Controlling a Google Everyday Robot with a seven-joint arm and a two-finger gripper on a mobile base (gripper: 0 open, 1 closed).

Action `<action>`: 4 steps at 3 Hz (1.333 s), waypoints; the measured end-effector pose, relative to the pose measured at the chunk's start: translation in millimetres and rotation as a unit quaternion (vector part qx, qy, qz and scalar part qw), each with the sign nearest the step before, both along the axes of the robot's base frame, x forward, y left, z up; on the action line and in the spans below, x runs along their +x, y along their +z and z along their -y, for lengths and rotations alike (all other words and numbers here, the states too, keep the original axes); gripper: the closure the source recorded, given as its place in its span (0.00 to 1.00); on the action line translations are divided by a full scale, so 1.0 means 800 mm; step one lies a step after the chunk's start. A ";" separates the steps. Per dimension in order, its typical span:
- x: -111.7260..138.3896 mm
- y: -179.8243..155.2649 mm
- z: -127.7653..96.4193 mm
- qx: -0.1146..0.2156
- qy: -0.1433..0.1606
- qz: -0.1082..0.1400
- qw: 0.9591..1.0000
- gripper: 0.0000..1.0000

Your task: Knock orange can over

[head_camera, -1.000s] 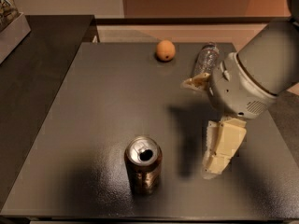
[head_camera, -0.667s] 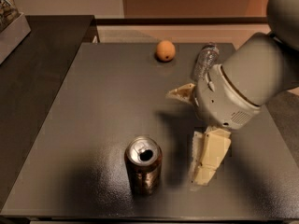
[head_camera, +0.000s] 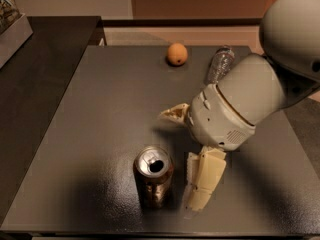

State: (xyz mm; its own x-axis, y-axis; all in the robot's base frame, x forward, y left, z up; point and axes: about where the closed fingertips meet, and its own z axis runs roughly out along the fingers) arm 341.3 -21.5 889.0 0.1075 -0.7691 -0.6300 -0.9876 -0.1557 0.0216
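Note:
The orange can [head_camera: 154, 178] stands upright near the front edge of the dark table [head_camera: 95, 114]; its body is coppery brown and its silver top has an open pull-tab hole. My gripper [head_camera: 177, 160] is just to the can's right, low over the table, and it is open. One cream finger [head_camera: 202, 184] points down toward the front edge, right beside the can with a narrow gap. The other finger [head_camera: 175, 114] points left, behind the can. Nothing is held.
A round orange fruit [head_camera: 177, 54] sits at the back of the table. A clear plastic bottle [head_camera: 219, 64] lies at the back right, partly hidden by my arm. A lower dark surface lies to the left, with a box [head_camera: 10, 19] at the top left.
My gripper and arm have moved left, toward the can; the lower finger now stands close beside it. The can, the fruit and the bottle have not moved.

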 end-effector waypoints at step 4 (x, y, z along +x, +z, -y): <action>-0.021 0.007 -0.031 0.070 0.035 -0.007 0.997 0.63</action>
State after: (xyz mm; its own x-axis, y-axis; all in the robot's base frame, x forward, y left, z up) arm 324.2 3.1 894.6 0.1478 -0.6646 -0.7324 -0.9741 -0.2258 0.0083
